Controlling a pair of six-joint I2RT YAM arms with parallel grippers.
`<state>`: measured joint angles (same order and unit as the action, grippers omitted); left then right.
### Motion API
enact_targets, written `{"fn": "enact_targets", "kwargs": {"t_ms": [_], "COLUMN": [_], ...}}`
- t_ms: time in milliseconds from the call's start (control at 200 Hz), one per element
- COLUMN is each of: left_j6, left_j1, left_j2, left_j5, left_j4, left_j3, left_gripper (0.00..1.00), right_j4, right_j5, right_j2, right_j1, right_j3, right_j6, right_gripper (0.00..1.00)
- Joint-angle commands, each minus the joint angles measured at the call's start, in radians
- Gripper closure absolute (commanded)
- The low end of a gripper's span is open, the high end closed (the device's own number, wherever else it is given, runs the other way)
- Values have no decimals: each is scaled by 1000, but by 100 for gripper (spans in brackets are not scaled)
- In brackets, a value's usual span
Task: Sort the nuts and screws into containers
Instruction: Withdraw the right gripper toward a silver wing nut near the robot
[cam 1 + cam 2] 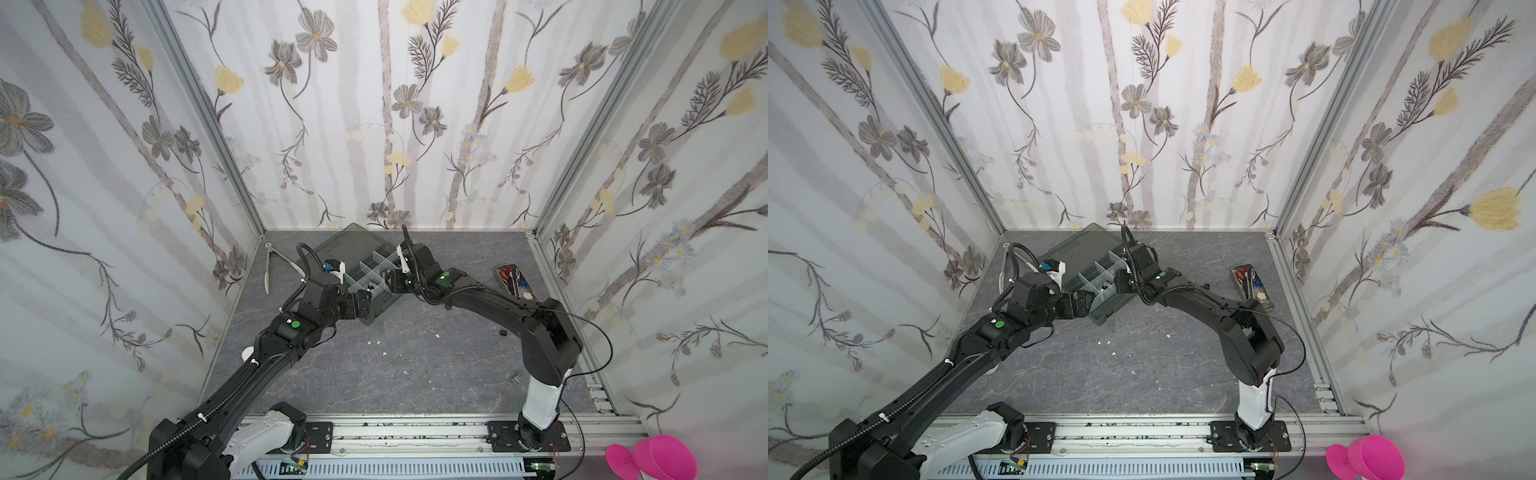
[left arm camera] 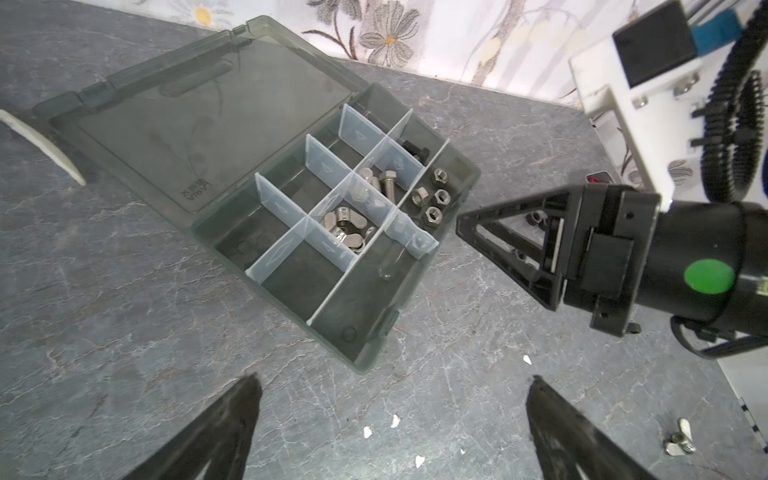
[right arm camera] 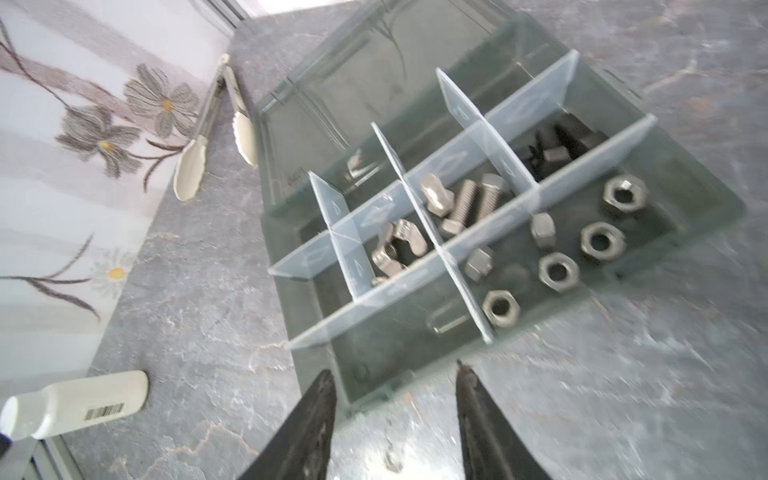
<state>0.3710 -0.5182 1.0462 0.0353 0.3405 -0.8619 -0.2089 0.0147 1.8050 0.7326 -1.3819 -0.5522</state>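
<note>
Item: stray black nut (image 1: 504, 332), toward worktop's (image 1: 415, 374) right edge, well apart from box (image 2: 374, 332). Nearer: my right gripper (image 3: 392, 368), half-parted, empty. My left gripper (image 2: 395, 377): spread wide, empty.

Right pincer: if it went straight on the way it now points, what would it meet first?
Probably the near wall of the dark smoky-grey plastic organizer box, just ahead of the open, empty right pincer. Depth unclear: above the rim, it would reach the pale translucent dividers.

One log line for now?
left claw: open, empty | right claw: open, empty, near box | box contents: nuts, screws in separate compartments
</note>
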Motion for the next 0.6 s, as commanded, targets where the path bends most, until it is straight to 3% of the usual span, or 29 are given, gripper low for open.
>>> {"fn": "enact_targets", "kwargs": {"t_ms": [0, 350, 595], "left_j6": [38, 107, 120], "left_j1": [-49, -227, -311], "left_j2": [-3, -3, 47], "left_j5": [-54, -123, -164], "left_j4": [-9, -81, -140], "left_j3": [-12, 41, 64], "left_gripper": [0, 0, 0], "right_j4": [-52, -224, -361], "right_j5": [-100, -168, -216], "right_j2": [-100, -438, -581], "right_j1": [-5, -95, -146], "right_j3": [89, 382, 503], "right_j6": [-32, -75, -111], "right_gripper": [51, 48, 38]}}
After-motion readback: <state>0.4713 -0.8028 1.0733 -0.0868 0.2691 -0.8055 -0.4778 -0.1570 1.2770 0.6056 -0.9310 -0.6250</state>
